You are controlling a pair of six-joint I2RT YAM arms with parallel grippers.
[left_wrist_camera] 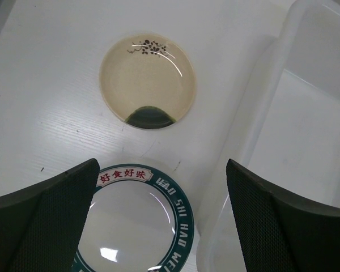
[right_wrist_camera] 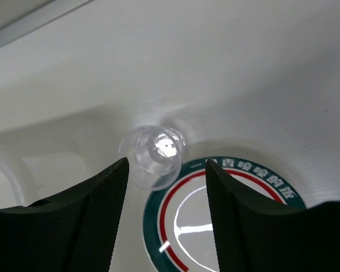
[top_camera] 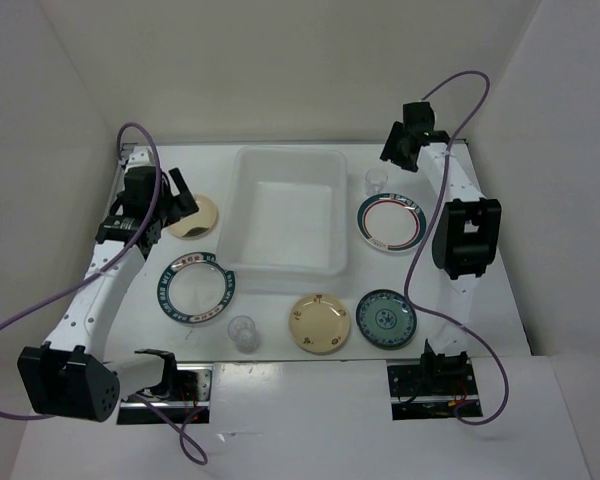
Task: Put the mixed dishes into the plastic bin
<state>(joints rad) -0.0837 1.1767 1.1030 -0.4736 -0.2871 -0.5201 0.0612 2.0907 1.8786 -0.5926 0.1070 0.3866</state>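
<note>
The translucent white rectangular plastic bin [top_camera: 285,152], smooth-walled with rounded corners and a raised rim, sits mid-table. Just left of it lies the glossy cream bowl [left_wrist_camera: 147,82], shallow and round, with a dark green glaze patch and a painted sprig. The left gripper [left_wrist_camera: 162,164] hovers above that spot, its mesh-textured black fingers [left_wrist_camera: 45,226] spread wide and holding nothing. At the bin's front-left corner rests the round white plate with a blue lettered rim [top_camera: 195,288]. In front of the bin lie a small clear cup [top_camera: 243,333], a cream-yellow plate [top_camera: 319,323] and a patterned teal plate [top_camera: 386,318]. Right of the bin stand a second clear cup [right_wrist_camera: 153,156] and the white plate with a green-red rim [top_camera: 389,221]. The right gripper [right_wrist_camera: 167,163] hangs over them, fingers parted, empty.
</note>
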